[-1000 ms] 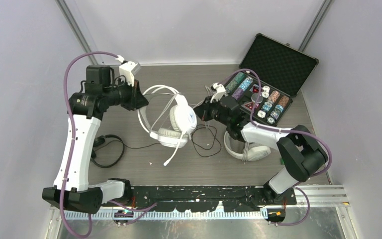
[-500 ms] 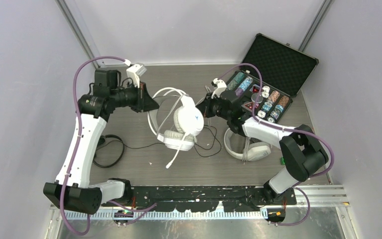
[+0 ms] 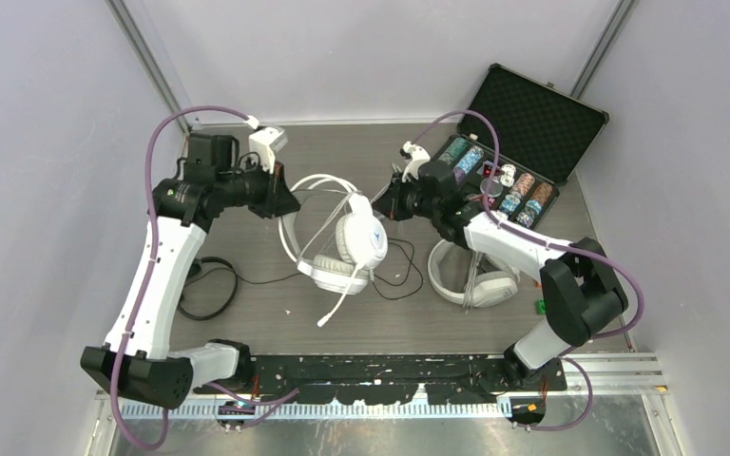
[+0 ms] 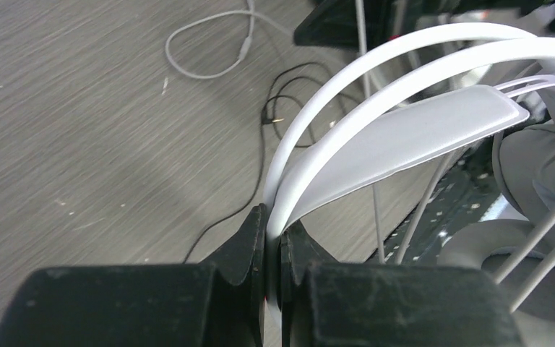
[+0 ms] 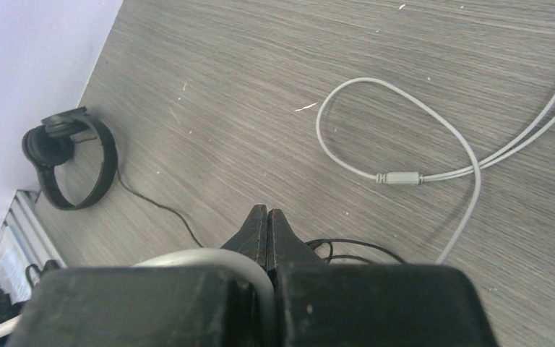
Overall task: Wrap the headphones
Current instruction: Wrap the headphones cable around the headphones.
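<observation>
Two grippers work at one white headset [image 3: 356, 237] in the middle of the top view. The left gripper [image 4: 273, 235] is clamped on the thin headband [image 4: 405, 134], close to the middle of its arc. I cannot tell if the cups rest on the table [image 3: 247, 323] or hang just above it. The right gripper [image 5: 267, 224] has its jaws pressed together, just beside the upper cup. A pale curved piece lies under its fingers in its own view, and I cannot tell if a thin cable is pinched there.

The white cable [image 5: 405, 177] makes a loose loop on the wood at the right of the right wrist view. The black cable [image 5: 159, 206] runs to the black headset [image 5: 72, 159] at the left edge. A second white headset [image 3: 480, 285] lies under the right arm.

I judge that the step is to wind the cable around the held headset. To do it well, I would hold the band firm and steady with the left arm. With the right I would lead the cable in close, even turns with light tension. The black cable must stay out of the loop, and the microphone boom [image 3: 337, 302] can catch slack.
</observation>
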Robot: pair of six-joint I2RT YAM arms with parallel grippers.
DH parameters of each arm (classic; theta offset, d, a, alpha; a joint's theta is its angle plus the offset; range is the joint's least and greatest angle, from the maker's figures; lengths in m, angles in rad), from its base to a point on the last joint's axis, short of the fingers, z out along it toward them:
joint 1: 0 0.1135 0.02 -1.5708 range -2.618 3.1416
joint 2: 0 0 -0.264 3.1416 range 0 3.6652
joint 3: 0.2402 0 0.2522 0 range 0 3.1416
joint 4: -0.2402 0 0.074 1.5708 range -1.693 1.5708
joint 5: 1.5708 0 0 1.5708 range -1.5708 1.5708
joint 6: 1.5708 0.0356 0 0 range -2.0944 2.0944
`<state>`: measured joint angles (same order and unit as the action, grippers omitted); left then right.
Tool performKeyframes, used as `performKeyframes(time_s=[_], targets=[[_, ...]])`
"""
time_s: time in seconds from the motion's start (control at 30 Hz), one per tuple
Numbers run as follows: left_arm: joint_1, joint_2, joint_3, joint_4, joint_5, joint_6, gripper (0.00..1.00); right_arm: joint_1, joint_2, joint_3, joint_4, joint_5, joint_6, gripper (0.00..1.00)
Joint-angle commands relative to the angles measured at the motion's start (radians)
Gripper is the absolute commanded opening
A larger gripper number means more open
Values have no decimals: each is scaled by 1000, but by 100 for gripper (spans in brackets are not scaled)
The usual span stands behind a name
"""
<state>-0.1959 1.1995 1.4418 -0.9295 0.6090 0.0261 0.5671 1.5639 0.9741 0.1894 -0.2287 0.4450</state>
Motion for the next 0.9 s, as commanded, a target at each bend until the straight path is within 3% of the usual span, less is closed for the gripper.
performKeyframes(time_s=[0.0,0.4,0.6,0.87], targets=[[-40,0,50,-111,-98,112,0,-31,-70,114,-208,-47,-35,0],[-138,1,39,-127,-329,333,0,-41,-103,292,-507,-294,9,0],[-173,15,30,-97,-334,355,0,-43,-127,339,-531,-361,61,0],[-201,38,14,-72,-489,345,0,-44,-174,303,-492,-405,124,0]])
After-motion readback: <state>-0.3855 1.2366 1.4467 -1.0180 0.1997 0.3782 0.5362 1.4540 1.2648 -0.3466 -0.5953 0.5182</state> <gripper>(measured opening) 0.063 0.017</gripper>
